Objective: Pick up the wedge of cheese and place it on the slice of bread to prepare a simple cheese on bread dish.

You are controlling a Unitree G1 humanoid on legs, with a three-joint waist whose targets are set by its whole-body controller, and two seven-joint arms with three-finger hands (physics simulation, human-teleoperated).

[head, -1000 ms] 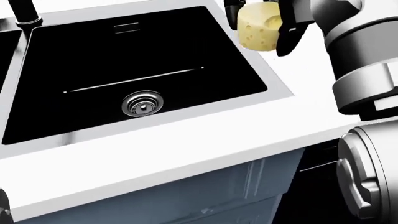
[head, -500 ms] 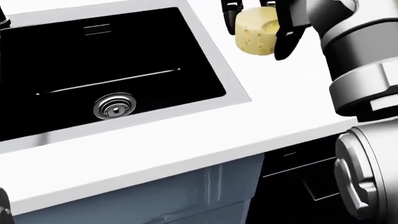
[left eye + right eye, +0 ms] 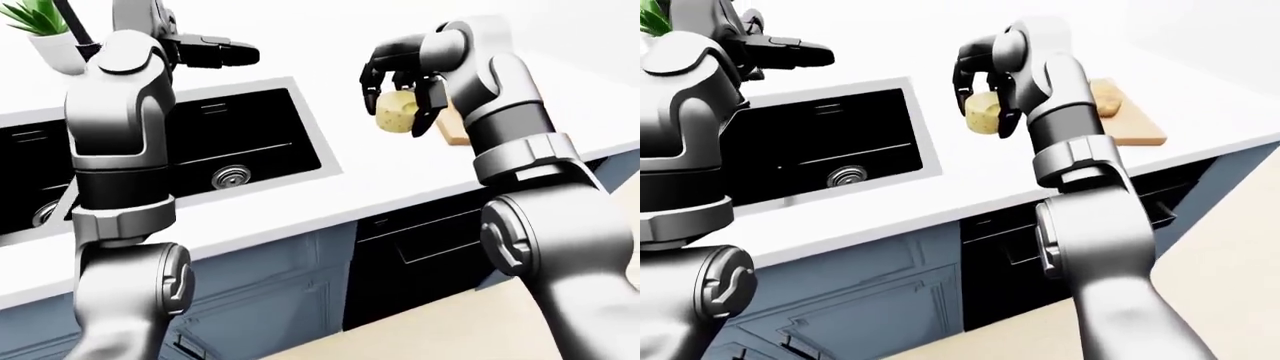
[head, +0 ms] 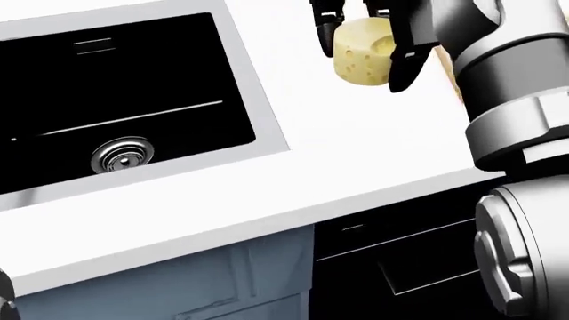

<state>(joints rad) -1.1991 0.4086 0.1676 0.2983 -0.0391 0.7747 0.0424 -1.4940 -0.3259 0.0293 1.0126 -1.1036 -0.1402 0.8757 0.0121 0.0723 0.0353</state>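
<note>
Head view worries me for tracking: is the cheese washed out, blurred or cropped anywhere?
Head view: cheese sharp, evenly lit, holes visible, right robot hand cropped by the top edge. Right-eye view: cheese small but unclipped. Left-eye view: white counter nearly featureless, shadows faint.

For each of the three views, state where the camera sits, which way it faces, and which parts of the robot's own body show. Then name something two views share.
Left-eye view: on the head, looking down over the counter and sink; both arms show, left hand raised.
Head view: on the head, facing the same way with a narrower view; the right arm and a sliver of the left show.
Right-eye view: paired with the left eye, also showing the bread slice on its cutting board.
Shared: the right hand gripping the cheese wedge.
</note>
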